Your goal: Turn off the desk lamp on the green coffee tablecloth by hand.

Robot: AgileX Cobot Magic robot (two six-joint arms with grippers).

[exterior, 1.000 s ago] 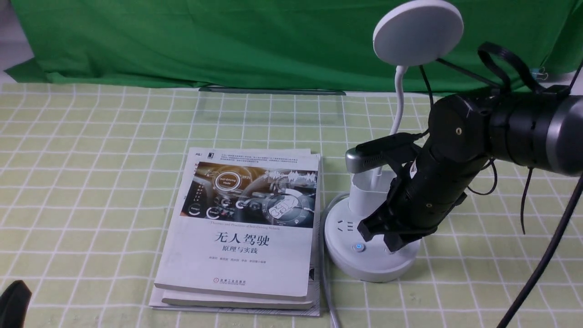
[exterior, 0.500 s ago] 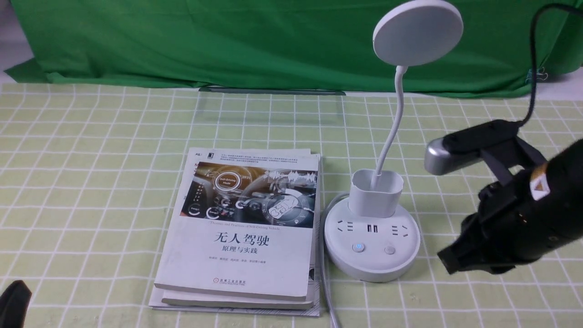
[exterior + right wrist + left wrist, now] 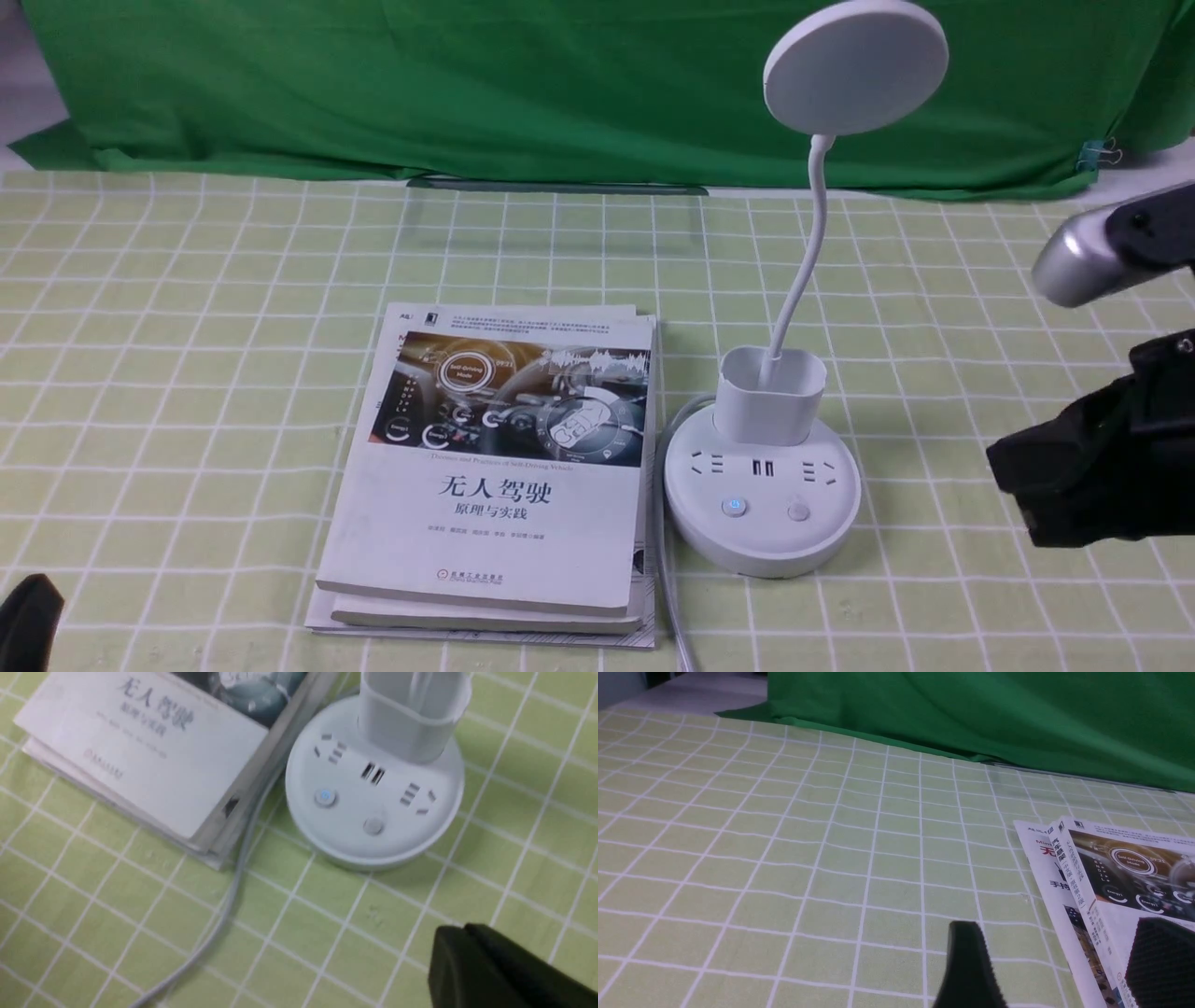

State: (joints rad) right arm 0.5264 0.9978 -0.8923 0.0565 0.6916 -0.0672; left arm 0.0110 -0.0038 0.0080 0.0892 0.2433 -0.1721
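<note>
The black right pincer [image 3: 1022, 490] has withdrawn, clenched empty, to three o'clock of the white disc-headed desk lamp [image 3: 773, 401], whose blue-glowing button [image 3: 736, 507] warns a missed press may leave it on

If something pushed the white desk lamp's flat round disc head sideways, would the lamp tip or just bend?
Probably bends: the thin white neck looks flexible, so the disc head would likely sway. Tipping seems unlikely, since the wide round base sits flat on the pale green grid tablecloth.
</note>
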